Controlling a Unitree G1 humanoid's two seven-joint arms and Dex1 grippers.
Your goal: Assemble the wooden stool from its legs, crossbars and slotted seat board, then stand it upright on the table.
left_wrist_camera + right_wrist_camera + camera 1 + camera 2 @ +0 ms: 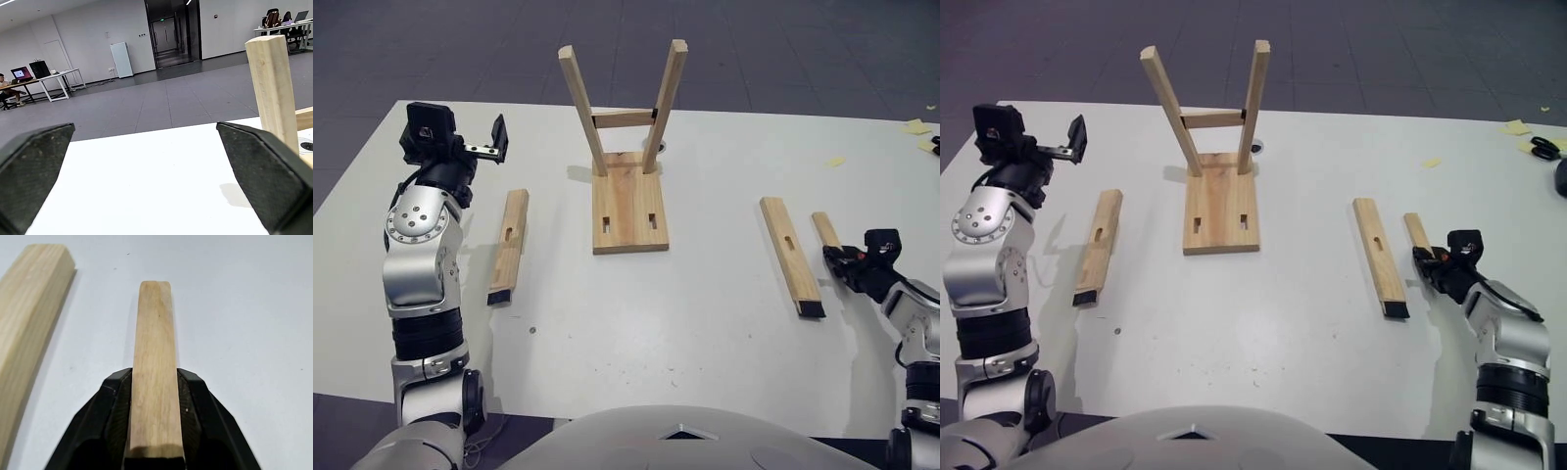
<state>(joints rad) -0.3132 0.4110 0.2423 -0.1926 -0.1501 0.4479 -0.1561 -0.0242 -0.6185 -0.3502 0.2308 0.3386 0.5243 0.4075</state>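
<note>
The slotted seat board [628,208] lies flat on the white table [705,323]. Two legs [582,108] stand up from its far end, joined by a crossbar [623,118]. One loose leg [509,243] lies to the board's left and another [791,255] to its right. A short crossbar [154,347] lies beside the right leg, with my right gripper [154,431] shut on its near end. My left gripper [480,149] hangs open above the table's far left, holding nothing. One upright leg's top [274,93] shows past its fingers [261,171].
Yellow paper scraps [915,127] and a dark object [1547,147] lie at the table's far right corner. A small round hole [662,145] sits behind the seat board. Bare table spreads in front of the board up to the near edge.
</note>
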